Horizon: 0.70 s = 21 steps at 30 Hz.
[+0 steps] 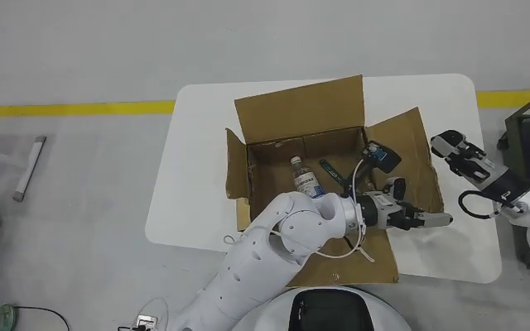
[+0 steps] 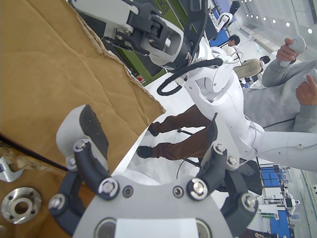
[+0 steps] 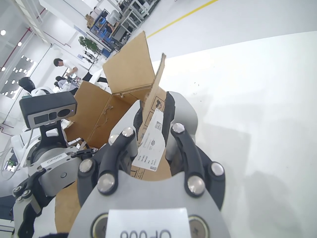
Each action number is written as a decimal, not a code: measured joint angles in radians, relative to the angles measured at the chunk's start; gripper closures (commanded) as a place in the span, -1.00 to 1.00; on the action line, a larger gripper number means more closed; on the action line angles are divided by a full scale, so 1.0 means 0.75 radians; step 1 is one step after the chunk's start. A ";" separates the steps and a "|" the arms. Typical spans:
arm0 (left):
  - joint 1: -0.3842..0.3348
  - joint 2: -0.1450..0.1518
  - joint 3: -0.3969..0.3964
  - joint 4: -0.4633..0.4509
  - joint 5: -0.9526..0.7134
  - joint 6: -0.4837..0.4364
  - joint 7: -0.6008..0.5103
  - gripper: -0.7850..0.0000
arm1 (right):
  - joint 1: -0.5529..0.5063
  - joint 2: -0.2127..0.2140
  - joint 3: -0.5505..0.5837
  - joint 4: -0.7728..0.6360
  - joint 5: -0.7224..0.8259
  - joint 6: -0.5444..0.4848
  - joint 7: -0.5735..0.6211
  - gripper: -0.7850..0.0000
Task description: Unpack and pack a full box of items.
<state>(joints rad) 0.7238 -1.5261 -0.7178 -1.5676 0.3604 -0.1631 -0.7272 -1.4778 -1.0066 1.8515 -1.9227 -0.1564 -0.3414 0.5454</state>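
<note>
two claws meet at the right flap (image 1: 410,157) of the open box (image 1: 238,161) on the desk (image 1: 195,174). left claw (image 2: 151,115) hangs wide and empty just off the flap's near corner, with the cardboard beside it, not inside it. right claw (image 3: 154,105) sits at the flap's outer edge, which runs into it; whether it has closed on the card i cannot tell. the step looks like folding this flap clear so the contents can come out. best to press it outward from near the crease, slowly, keeping the box from sliding; a tug at the ragged edge could tear it. inside, a bottle (image 1: 305,176) lies well apart from both claws. a wrench (image 2: 7,172) and a flange (image 2: 21,205) lie on cardboard past the crease, near the left claw.
</note>
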 measured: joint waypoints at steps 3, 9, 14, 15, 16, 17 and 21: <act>-0.002 -0.003 0.002 0.001 -0.001 -0.004 -0.003 -1.00 | -0.008 0.001 0.008 -0.013 0.006 -0.012 0.003 0.36; -0.003 -0.008 0.005 0.005 0.001 -0.007 -0.007 -1.00 | -0.001 0.004 -0.035 -0.009 -0.034 -0.002 0.053 0.45; 0.001 -0.011 0.002 0.004 0.006 -0.006 -0.007 -1.00 | 0.015 0.006 -0.062 0.009 -0.058 0.007 0.064 1.00; 0.002 -0.011 0.000 0.002 0.007 -0.006 -0.006 -1.00 | 0.017 0.006 -0.064 0.012 -0.064 0.016 0.065 1.00; 0.003 -0.011 -0.004 -0.001 0.009 -0.006 -0.006 -1.00 | 0.018 0.006 -0.066 0.014 -0.065 0.025 0.062 1.00; 0.006 -0.009 -0.012 -0.008 0.013 -0.006 -0.005 -1.00 | 0.019 0.006 -0.069 0.016 -0.064 0.035 0.056 1.00; 0.031 0.010 -0.077 -0.066 0.070 -0.006 -0.016 -1.00 | 0.014 0.003 -0.074 0.022 -0.058 0.061 0.018 1.00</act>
<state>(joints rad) 0.7469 -1.5185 -0.7756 -1.6171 0.4131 -0.1673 -0.7393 -1.4670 -1.0044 1.7962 -1.9064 -0.2002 -0.2955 0.5586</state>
